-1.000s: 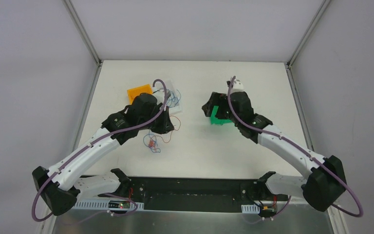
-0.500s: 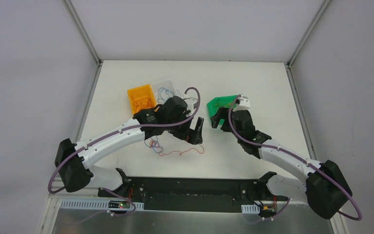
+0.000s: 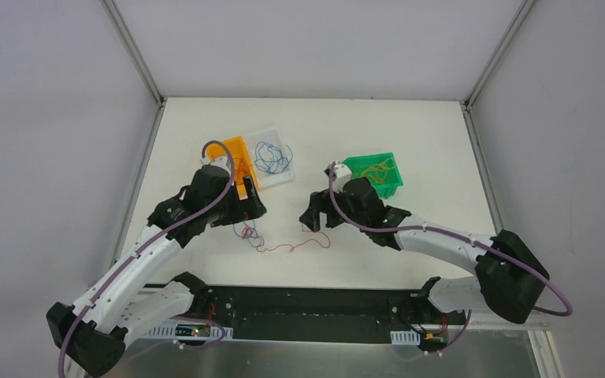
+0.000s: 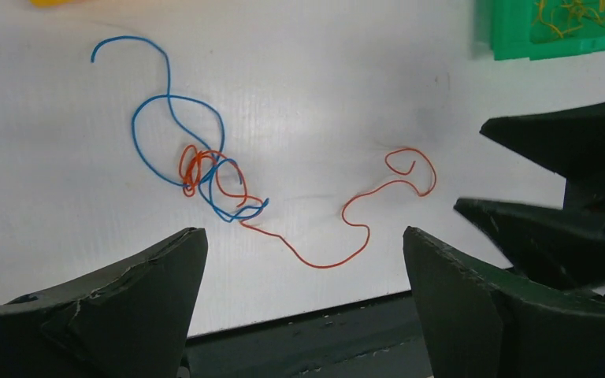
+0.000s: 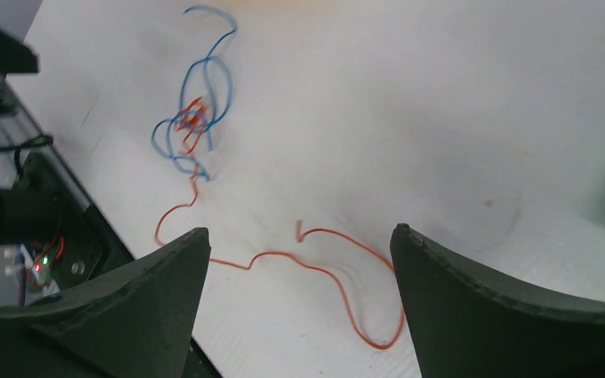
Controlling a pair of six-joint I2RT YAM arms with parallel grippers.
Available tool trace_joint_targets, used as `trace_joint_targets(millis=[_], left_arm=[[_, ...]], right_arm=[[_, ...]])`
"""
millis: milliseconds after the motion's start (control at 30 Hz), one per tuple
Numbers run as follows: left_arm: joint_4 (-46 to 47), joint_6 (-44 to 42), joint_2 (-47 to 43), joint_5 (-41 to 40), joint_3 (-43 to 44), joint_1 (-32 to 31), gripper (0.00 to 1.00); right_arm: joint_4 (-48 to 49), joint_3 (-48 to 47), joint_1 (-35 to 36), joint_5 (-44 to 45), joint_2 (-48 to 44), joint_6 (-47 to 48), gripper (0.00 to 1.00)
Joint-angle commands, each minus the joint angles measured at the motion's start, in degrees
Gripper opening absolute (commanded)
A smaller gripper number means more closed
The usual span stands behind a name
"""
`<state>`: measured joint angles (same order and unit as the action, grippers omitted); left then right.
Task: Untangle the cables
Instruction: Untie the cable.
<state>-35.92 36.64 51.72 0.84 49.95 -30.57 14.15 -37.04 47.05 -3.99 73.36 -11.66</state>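
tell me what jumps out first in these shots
A small knot of blue and red wires lies on the white table, one long red wire snaking out of it to the right. The left gripper and right gripper both hang open by it, holding nothing. Behind sit an orange tray, a clear tray and a green tray, each with wires inside.

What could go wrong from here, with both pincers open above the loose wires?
The red strand runs into the red-and-blue clump; pulling its free end might drag the whole clump instead of freeing it.
The strand is thin and lies flat, so the right pincer may close without catching it.
The left pincer hovers close by, so the arms could bump.
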Motion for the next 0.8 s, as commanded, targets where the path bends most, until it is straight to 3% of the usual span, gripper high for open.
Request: trace_joint_targets(millis=[0,200,333,433,500,567,633,767], left_arm=[[-2.6,6.4,-4.3,-5.8,-3.3,1.6,0.99],[-4.4,10.0,-7.6,-8.0,-5.8,5.2,0.97],[-7.8,12.5,-7.2,-12.8,-5.4,6.9,0.91],[-7.7,13.8,-5.8,-12.3,-5.3,7.6,0.89],[-7.0,14.1,-4.3,-12.1,-5.2,7.6,0.87],[-6.5,14.6,-2.5,-12.2,-5.2,7.7,0.85],[-5.9,15.3,-0.6,-11.6,-5.2,7.7,0.84],[-3.8,17.2,3.1,-10.7,-6.0,7.7,0.83]], right_arm=[[-2.1,-6.5,6.5,-7.7,4.3,8.2,0.89],[-3.9,-10.2,12.4,-9.8,10.6,12.6,0.89],[-8.5,-14.7,15.1,-7.9,15.2,15.1,0.82],[-10.0,-16.3,15.3,-6.5,17.7,15.3,0.64],[-11.3,-17.4,15.6,-6.0,18.2,15.4,0.44],[-10.8,-16.9,15.7,-5.5,17.2,15.5,0.17],[-8.4,-14.6,15.7,-3.9,15.3,15.3,0.01],[-6.3,-11.9,15.6,-2.2,11.5,15.3,0.0]])
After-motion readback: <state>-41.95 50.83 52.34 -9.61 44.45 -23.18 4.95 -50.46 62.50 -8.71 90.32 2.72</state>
